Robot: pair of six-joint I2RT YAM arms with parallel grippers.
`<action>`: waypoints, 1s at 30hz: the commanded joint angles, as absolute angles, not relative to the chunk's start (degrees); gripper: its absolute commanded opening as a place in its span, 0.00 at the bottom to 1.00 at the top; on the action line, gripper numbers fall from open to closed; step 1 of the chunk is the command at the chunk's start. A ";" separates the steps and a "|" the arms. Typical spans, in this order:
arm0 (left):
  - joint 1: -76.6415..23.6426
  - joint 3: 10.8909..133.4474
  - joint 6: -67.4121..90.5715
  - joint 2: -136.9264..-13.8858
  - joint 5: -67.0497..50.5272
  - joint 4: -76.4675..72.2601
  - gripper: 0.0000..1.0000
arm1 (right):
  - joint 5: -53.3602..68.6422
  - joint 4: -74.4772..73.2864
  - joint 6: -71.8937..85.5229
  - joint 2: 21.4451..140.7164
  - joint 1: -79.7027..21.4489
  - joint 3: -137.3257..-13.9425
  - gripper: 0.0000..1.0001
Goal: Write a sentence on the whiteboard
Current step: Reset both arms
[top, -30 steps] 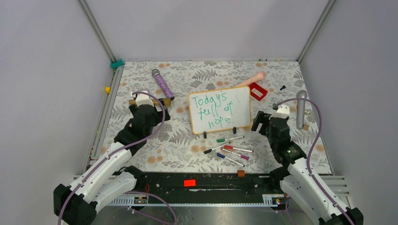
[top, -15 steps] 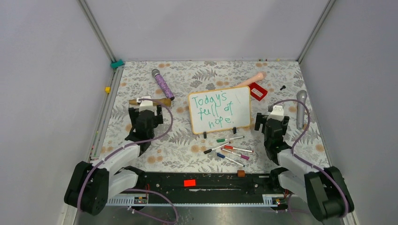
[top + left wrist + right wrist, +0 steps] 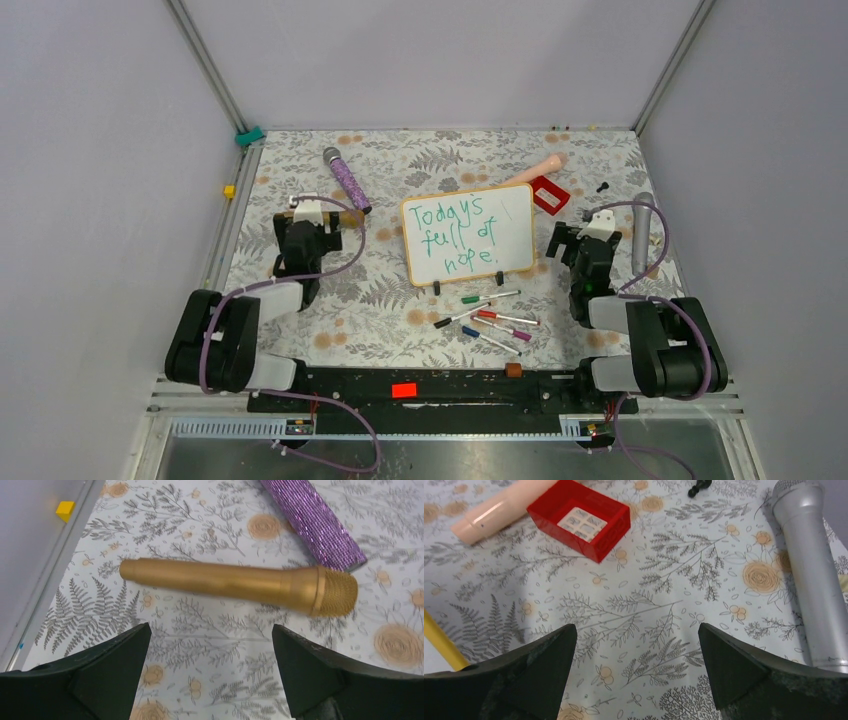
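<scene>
The whiteboard [image 3: 468, 262], white with a tan wooden frame, stands on black clip feet at mid-table. The sentence [image 3: 455, 232] is in green marker over three lines: "Todays full of hope." A strip of the board's frame [image 3: 439, 642] shows at the left of the right wrist view. My left gripper [image 3: 308, 226] [image 3: 210, 630] is left of the board, open and empty over the patterned cloth. My right gripper [image 3: 580, 242] [image 3: 636, 630] is right of the board, also open and empty. Several markers [image 3: 492, 322] lie in front of the board, the green one [image 3: 490, 297] nearest to it.
A gold microphone [image 3: 225, 580] [image 3: 350, 216] lies just beyond the left fingers, with a purple one [image 3: 347, 180] [image 3: 315, 522] behind it. A silver microphone [image 3: 641, 232] [image 3: 809, 570] lies right of the right gripper. A red box [image 3: 549, 194] [image 3: 579, 517] and a pink tube [image 3: 535, 170] [image 3: 499, 510] are behind the board.
Both arms have reached down toward the table, and the grippers have drawn slightly toward the table's far side. The board and markers have not moved.
</scene>
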State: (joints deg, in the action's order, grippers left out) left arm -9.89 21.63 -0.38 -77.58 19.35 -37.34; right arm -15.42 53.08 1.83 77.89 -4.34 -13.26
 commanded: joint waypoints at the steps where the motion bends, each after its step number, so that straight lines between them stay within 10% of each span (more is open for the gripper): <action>1: -7.20 29.16 1.50 -79.97 17.24 -35.43 0.86 | -15.27 59.47 2.37 77.89 -4.11 -14.29 0.99; 30: -2.64 15.03 2.37 -77.23 4.72 -58.25 0.99 | -8.69 56.69 -0.97 77.86 -4.14 -15.56 1.00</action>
